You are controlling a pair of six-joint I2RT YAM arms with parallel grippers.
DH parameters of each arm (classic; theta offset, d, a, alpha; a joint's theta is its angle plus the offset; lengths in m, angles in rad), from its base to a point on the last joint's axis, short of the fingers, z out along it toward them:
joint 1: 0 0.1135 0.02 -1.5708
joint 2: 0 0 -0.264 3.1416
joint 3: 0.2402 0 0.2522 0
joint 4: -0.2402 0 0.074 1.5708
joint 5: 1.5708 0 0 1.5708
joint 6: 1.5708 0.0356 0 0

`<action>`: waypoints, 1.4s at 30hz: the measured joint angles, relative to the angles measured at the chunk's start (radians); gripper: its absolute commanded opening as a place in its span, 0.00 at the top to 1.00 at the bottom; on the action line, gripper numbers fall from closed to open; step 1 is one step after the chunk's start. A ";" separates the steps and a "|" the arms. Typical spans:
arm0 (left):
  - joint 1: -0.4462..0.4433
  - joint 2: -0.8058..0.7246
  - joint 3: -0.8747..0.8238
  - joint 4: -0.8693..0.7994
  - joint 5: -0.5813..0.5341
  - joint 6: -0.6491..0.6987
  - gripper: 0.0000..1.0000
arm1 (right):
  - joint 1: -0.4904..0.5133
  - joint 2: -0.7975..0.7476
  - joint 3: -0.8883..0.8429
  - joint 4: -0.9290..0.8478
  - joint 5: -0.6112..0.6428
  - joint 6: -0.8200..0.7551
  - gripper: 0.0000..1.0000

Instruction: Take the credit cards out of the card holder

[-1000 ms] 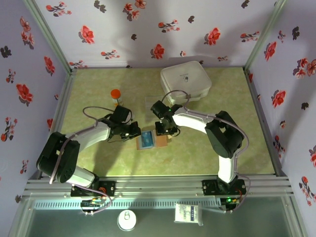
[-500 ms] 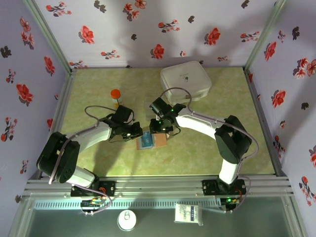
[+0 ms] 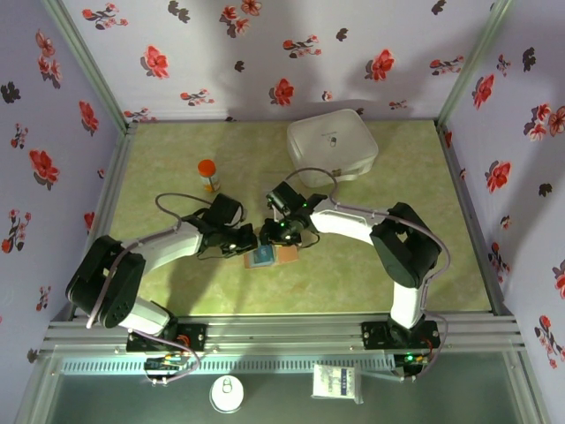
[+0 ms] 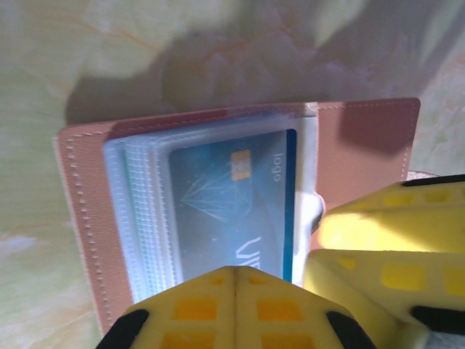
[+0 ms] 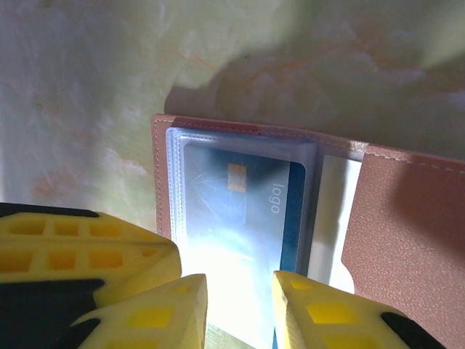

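Right jaws shifted left, over the open card holder [image 3: 284,256]; card not yet drawn.
Left jaws are shut, tips at the holder's edge on the tabletop [image 3: 371,274]. Right jaws stand narrow, above the edge of the blue card [image 5: 240,196], which sits inside its clear sleeve [image 4: 142,211]. Risk: pinching sleeve with card would drag the whole holder; a shallow grip may slip off.

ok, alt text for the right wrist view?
An open brown card holder lies on the green table, a blue credit card showing through its clear sleeve. The yellow right gripper stands open over the card's near edge; the left gripper sits beside it.
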 measured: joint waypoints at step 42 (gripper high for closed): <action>-0.026 0.021 -0.008 -0.010 -0.081 -0.008 1.00 | 0.002 -0.040 -0.113 0.064 0.055 0.024 0.71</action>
